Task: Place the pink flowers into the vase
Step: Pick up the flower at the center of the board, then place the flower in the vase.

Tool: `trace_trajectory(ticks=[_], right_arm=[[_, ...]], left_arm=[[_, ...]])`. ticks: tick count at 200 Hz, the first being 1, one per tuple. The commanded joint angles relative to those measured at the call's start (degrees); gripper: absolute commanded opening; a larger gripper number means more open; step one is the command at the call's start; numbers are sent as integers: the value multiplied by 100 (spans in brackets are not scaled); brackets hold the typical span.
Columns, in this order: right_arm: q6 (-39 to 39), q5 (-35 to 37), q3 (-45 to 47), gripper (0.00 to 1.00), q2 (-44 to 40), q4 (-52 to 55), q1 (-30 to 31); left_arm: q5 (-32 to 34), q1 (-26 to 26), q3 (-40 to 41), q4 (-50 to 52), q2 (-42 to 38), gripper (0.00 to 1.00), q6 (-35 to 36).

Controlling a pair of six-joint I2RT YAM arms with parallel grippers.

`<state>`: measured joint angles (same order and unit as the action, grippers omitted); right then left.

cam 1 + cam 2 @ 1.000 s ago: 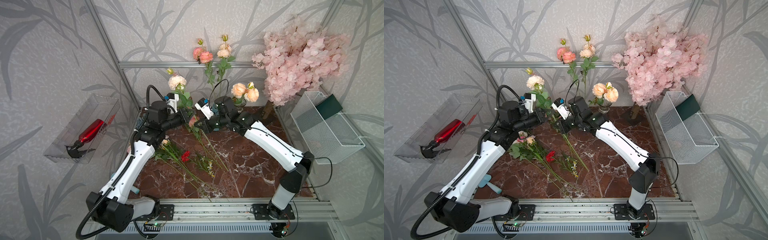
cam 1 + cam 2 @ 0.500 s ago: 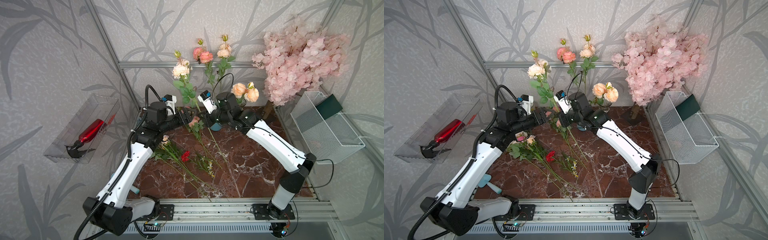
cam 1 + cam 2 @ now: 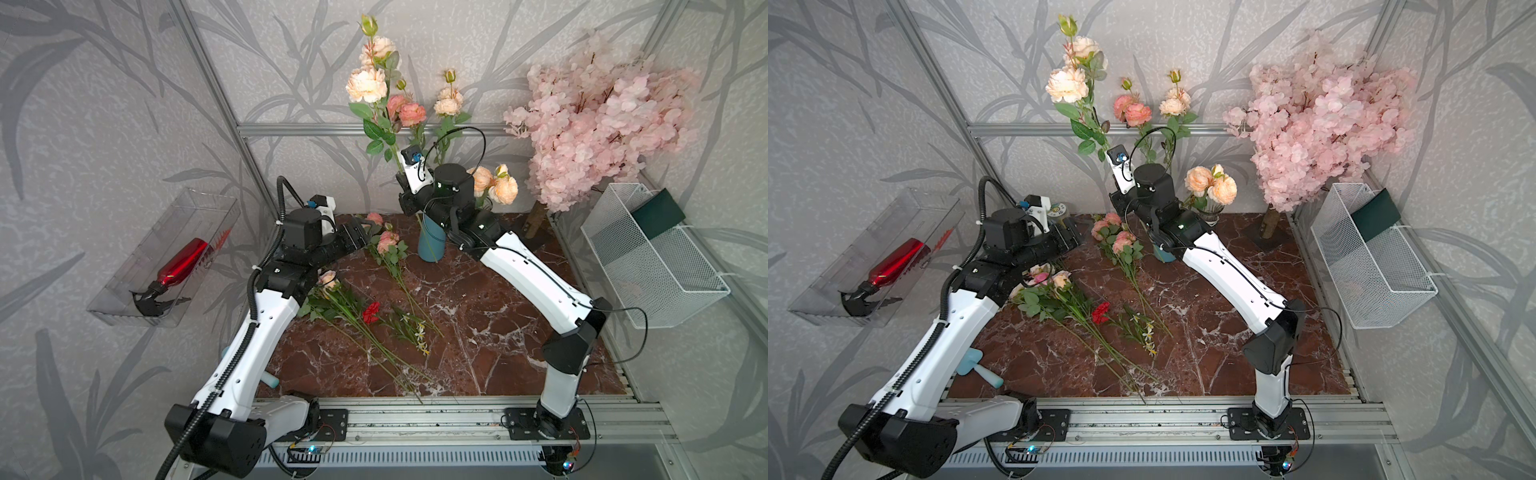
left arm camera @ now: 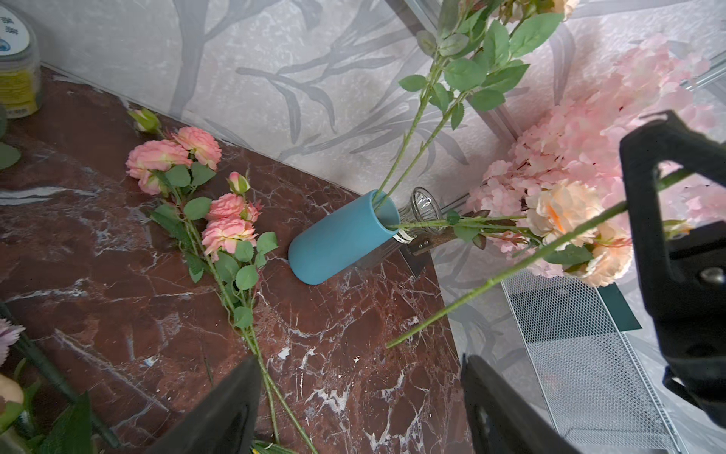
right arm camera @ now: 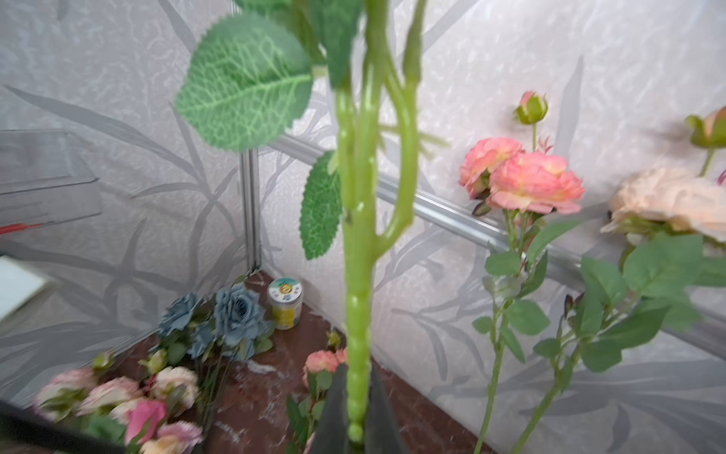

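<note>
Right claw [image 5: 355, 412] grips spray [image 3: 365, 85]; vase [image 3: 430, 245] rim near.

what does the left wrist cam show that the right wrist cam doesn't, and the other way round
Only the left wrist view: the blue vase, the glass vase behind it, the blossom tree, the white mesh basket and the open left gripper. Only the right wrist view: blue roses in the table corner. Both: the small jar and the green rose stem clamped in the shut right gripper.
</note>
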<state>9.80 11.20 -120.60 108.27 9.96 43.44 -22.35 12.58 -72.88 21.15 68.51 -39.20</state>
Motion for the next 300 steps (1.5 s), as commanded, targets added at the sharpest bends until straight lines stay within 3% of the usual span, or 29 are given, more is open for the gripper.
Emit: trace_trajectory(ticks=[1,37,83,150,203,300], right_arm=[[617,574,-32,0,186,-1216,-2],[994,905,334,0,280,-2651,-27],[1026,1048,158,0,574,-3474,-96],[1235,1304,-937,0,964,-3211,-263],[1032,1355,-1070,0,986,-2847,-471],[84,1624,204,0,800,-3111,-750]], left_arm=[[46,-60,71,-77,37,81,13],[-65,-98,121,-207,228,81,-45],[-191,-98,160,-313,431,81,-122],[-9,-98,266,-240,402,81,-32],[61,-96,248,-196,390,81,-2],[190,-115,229,-105,332,80,84]])
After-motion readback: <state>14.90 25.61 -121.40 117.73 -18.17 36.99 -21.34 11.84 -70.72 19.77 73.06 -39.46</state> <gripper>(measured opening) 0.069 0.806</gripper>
